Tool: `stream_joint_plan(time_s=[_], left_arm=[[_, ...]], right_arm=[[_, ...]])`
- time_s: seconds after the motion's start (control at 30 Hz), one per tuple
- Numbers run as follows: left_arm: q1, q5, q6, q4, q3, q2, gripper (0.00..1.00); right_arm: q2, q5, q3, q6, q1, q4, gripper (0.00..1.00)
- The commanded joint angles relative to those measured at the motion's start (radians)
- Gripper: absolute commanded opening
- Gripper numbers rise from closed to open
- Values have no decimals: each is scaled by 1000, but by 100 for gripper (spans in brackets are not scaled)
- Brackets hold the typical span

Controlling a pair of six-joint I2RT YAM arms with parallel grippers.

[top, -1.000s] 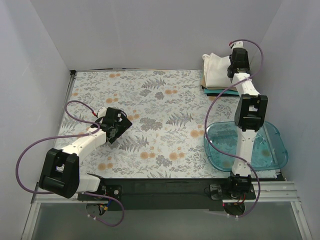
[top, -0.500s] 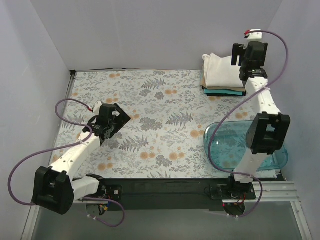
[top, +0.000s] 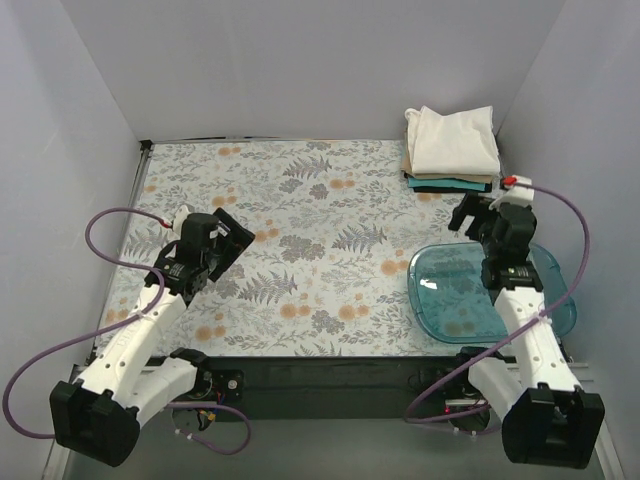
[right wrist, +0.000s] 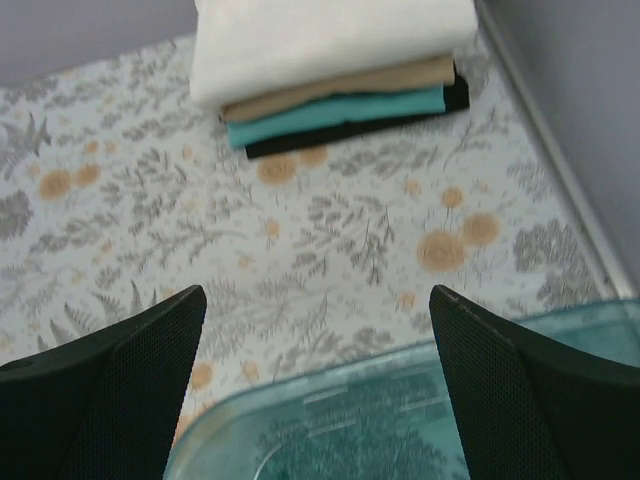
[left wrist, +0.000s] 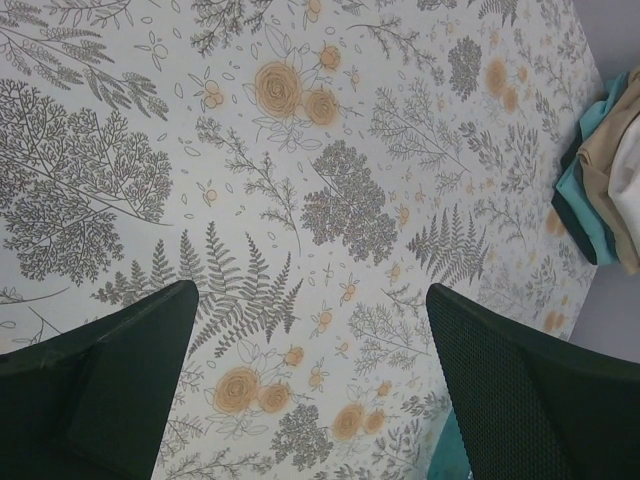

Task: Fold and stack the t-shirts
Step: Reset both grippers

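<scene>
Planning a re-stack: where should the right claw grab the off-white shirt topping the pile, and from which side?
Pinch the off-white shirt at its near folded edge, coming in from the open table side. That fold faces the right claw and sits proud of the tan shirt, so one jaw could likely slip under; walls block the back and right.

Top ext cam: high, behind arm bases [top: 200,372], looks down & fwd over whole floral table cover [top: 320,210]; far off. Left wrist cam: close over the cover, faces far-right corner past left gripper [left wrist: 310,290]. Right wrist cam: low, faces t-shirt stack [right wrist: 340,70] across blue tub [right wrist: 380,420] rim, past right gripper [right wrist: 318,290]. All 3 share the t-shirt stack; top ext + right wrist share the blue tub.
</scene>
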Motion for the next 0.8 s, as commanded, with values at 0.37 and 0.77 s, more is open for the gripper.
stream_joint_plan(time_s=[0.37,0.77], left_arm=[[-2,31,-43,-89,-87,-127,98],[-2,17,-47,-62,-97,-124,98]], right_arm=[[-394,-10,-364,119,-1,15,98],[-391,7,-378,115,-1,13,98]])
